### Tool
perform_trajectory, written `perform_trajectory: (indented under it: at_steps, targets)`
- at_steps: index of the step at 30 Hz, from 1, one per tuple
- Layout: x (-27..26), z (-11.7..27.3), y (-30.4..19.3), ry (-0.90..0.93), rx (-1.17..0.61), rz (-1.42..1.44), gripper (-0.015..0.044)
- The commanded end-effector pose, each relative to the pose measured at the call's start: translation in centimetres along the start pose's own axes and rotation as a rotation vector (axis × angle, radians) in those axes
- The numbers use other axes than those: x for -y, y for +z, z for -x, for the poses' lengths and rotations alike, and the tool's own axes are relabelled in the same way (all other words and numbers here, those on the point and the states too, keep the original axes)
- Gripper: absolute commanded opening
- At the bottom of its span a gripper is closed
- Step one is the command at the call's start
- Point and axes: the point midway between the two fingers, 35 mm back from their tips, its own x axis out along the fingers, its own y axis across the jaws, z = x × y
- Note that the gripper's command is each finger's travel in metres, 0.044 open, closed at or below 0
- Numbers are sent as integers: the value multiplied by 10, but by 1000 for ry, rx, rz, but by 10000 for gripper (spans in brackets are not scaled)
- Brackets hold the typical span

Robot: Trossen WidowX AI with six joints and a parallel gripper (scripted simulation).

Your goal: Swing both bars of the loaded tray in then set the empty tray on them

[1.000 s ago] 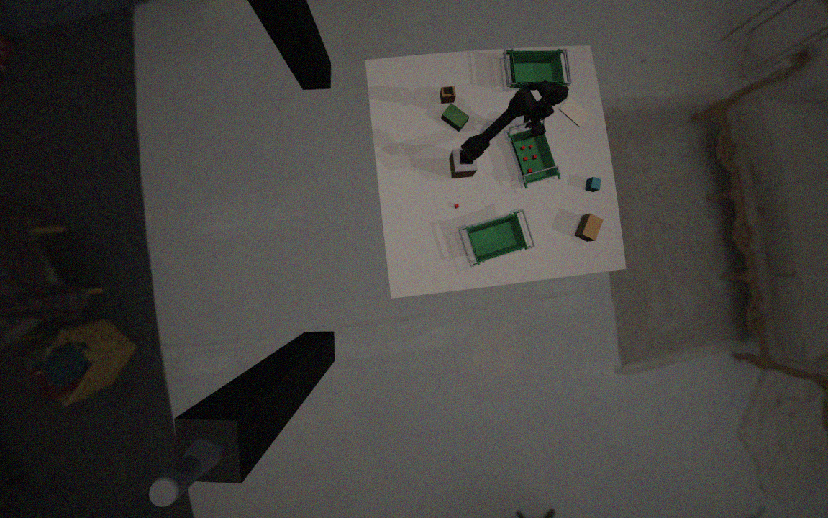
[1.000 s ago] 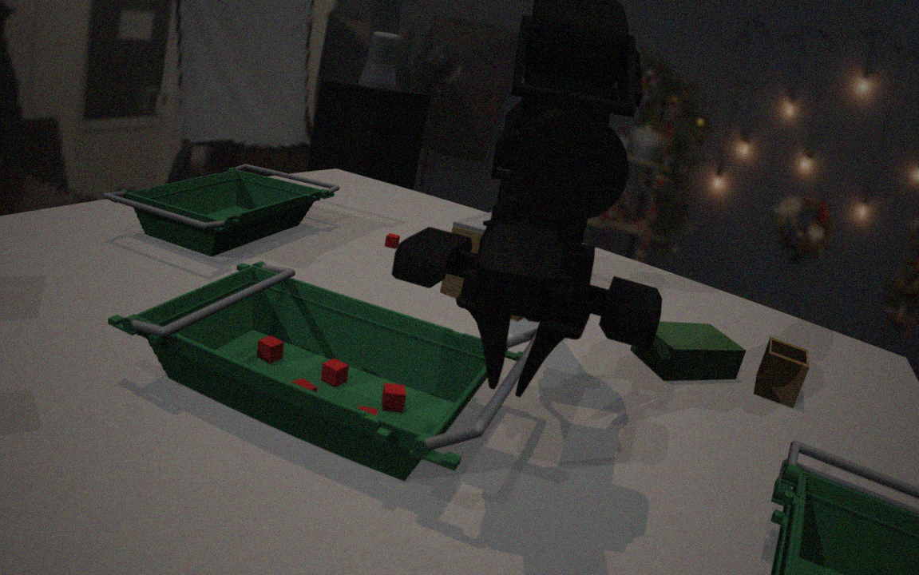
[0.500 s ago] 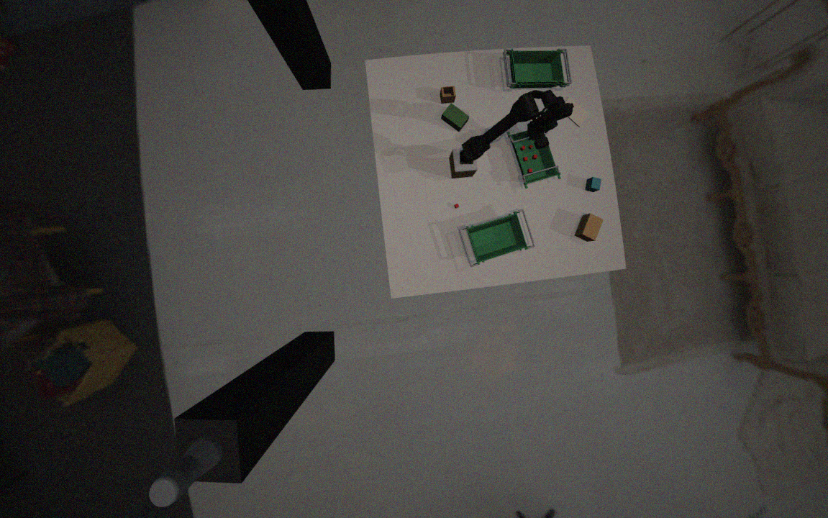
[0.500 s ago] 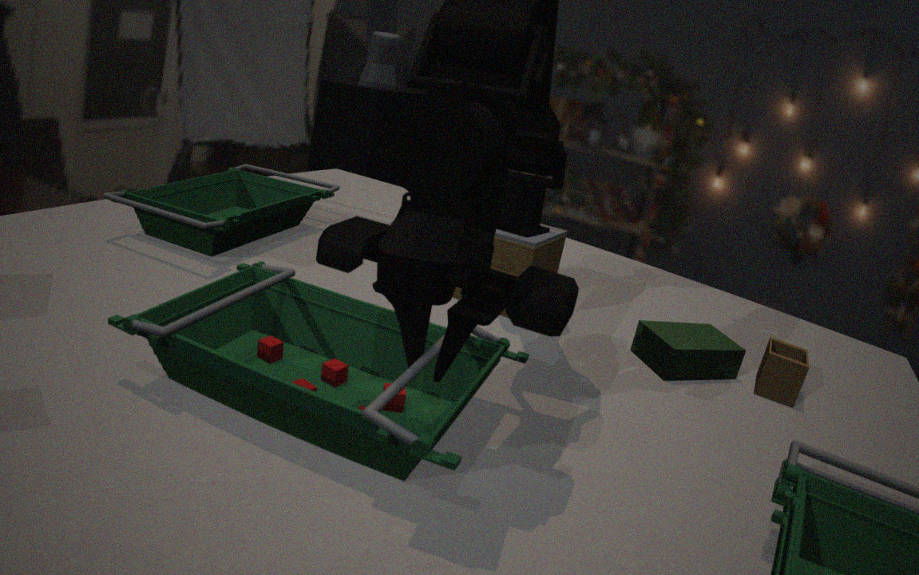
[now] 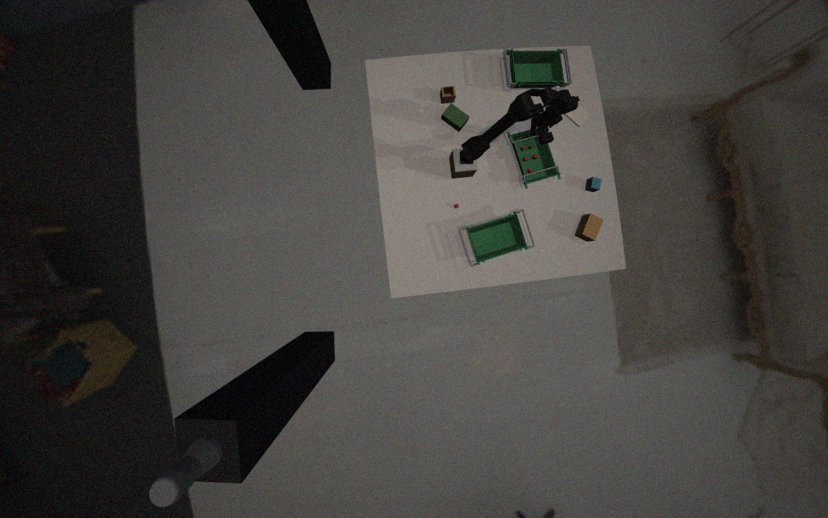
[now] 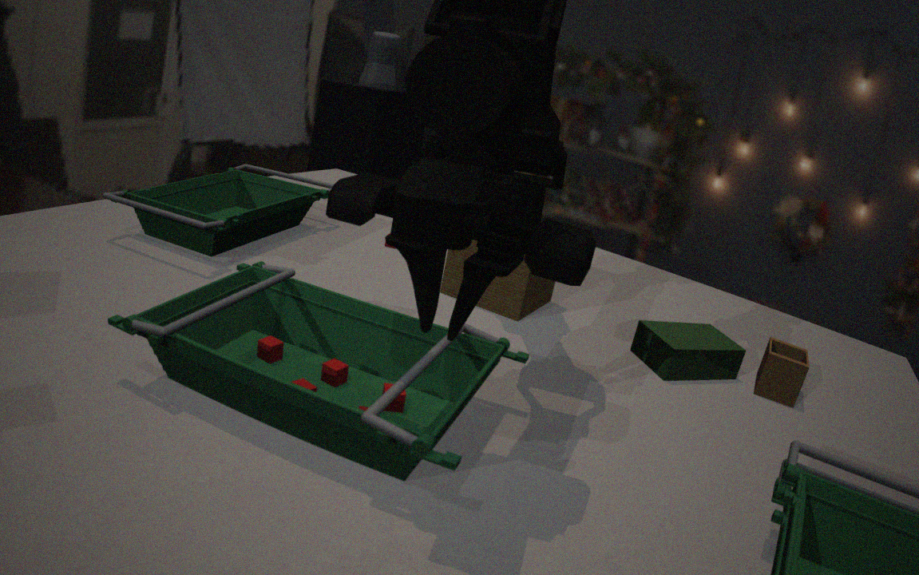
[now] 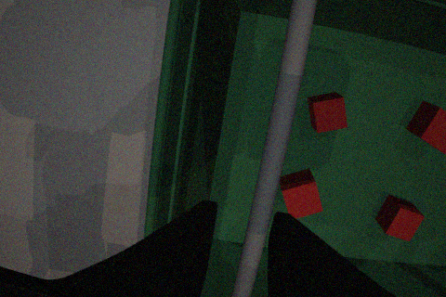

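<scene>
The loaded green tray (image 5: 542, 160) (image 6: 269, 403) (image 7: 165, 102) holds several small red blocks on its floor. Its far bar (image 6: 219, 303) lies in across the top. Its other bar (image 6: 412, 378) (image 7: 279, 135) also stands inward of the end rim, over the tray's inside. My gripper (image 6: 439, 335) (image 7: 243, 222) is slightly open and straddles this bar near one side, with gaps between the bar and the fingers in the wrist view. Two empty green trays stand apart: one (image 5: 497, 237) (image 6: 219, 239) and another (image 5: 536, 67) (image 6: 877, 529), both with their bars out at the ends.
A green block (image 5: 455, 116) (image 6: 691, 350) and a small open brown box (image 5: 447, 93) (image 6: 780, 371) stand to one side. A blue block (image 5: 593, 184), a wooden block (image 5: 589, 227) and a loose red block (image 5: 456, 206) also lie on the table. The arm's base block (image 6: 520, 293) is behind the tray.
</scene>
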Motion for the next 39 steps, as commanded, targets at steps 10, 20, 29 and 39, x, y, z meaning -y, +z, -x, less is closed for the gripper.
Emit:
perform_trajectory:
  at_steps: [10, 20, 29, 39]
  targets:
    - [0, -2, -1, -1, -7, 1, 81]
    - [0, -2, -1, -1, -7, 1, 0]
    - [0, -2, -1, -1, -6, 1, 0]
    - [0, -2, -1, -1, -6, 1, 0]
